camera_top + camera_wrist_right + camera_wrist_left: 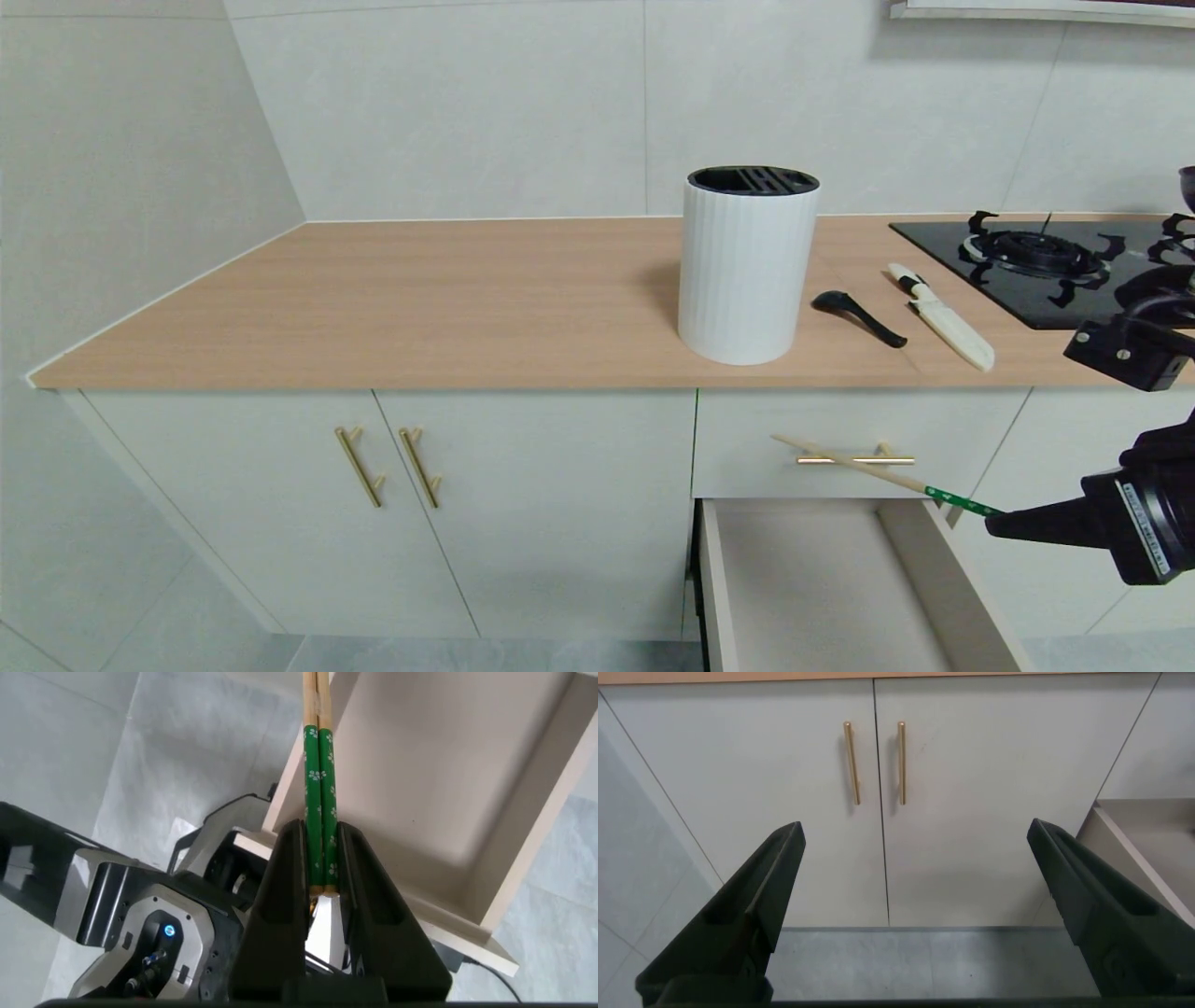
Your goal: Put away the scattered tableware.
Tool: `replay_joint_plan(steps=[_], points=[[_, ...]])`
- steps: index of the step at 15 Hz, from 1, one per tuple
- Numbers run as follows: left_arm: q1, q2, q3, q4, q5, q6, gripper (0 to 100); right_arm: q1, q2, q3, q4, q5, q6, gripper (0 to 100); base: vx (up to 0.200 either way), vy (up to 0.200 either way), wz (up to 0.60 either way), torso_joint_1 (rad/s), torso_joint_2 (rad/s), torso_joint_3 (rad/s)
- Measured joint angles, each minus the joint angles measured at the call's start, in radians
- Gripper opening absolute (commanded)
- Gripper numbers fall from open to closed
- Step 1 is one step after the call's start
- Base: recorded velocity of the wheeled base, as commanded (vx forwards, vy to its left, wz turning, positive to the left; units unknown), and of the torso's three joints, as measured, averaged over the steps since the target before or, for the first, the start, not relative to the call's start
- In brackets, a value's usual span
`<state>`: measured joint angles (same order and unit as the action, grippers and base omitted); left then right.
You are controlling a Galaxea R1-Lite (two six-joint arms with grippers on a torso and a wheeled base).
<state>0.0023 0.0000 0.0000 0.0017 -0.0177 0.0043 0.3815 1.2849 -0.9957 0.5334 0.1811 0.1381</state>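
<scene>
Here, the right end effector [997, 521] hangs near the right wall of the open drawer [812, 588], pinching the chopsticks [868, 471] by their green ends, tips slanting up across the shut drawer front [747, 439]. The left end effector [915, 833] is spread wide before the cabinet doors [878, 812]. The spoon [859, 317] and knife [943, 317] lie on the tabletop [420, 299].

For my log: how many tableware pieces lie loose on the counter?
2: a black spoon beside the white holder; a white knife beside the stove. The holder may hide more.
</scene>
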Motion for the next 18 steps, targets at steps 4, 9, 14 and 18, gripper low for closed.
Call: replay_joint_plan(steps=[4,9,14,18], points=[[-0.001,0.0,0.0,0.0,0.0,0.0,100,0.0,0.014,0.002,0.0,-0.001,0.0,0,0.0,0.0,0.0,-0.143,0.36,0.22],[0.0,0.0,0.0,0.0,0.0,0.0,100,0.0,0.025,0.007,-0.003,-0.002,0.0,0,0.0,0.0,0.0,-0.162,0.46,0.292],[0.0,0.0,0.0,0.0,0.0,0.0,100,0.0,0.034,0.02,-0.023,-0.002,-0.002,0,0.0,0.0,0.0,-0.131,0.45,0.321],[0.0,0.0,0.0,0.0,0.0,0.0,100,0.0,0.043,0.023,-0.024,-0.002,-0.002,0,0.0,0.0,0.0,-0.033,0.2,0.143]])
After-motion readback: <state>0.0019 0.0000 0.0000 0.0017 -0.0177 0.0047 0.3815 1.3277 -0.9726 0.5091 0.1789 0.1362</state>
